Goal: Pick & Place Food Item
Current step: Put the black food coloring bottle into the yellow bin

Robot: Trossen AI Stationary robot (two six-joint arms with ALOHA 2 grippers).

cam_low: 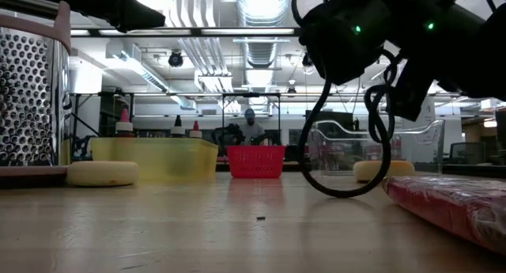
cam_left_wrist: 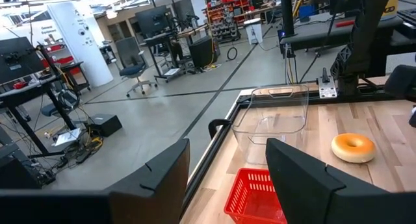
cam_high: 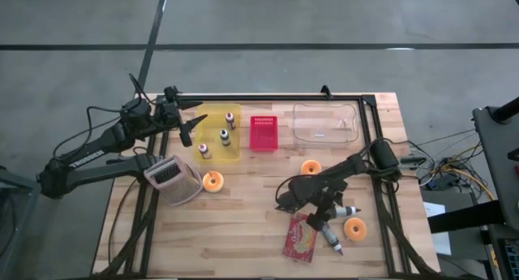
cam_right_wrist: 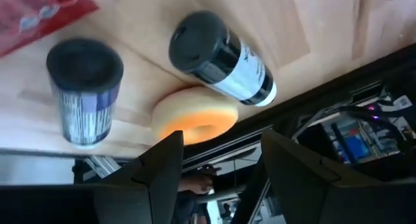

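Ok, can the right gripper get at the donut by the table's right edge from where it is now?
Probably yes. The right gripper is open and empty, close to the donut. A dark-capped bottle lies touching the donut, so a grasp from that side looks crowded; from above looks free.

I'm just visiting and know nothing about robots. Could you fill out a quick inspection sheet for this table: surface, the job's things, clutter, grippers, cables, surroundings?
Surface: wooden table.
Job's things: three doughnuts; yellow bin holding small bottles, red basket, clear tub.
Clutter: grater, red packet, two lying bottles.
Grippers: left gripper open above the yellow bin; right gripper open over the lying bottles, holding nothing.
Cables: loop under right arm; bundle past the table's right edge.
Surroundings: workshop; a person far behind.
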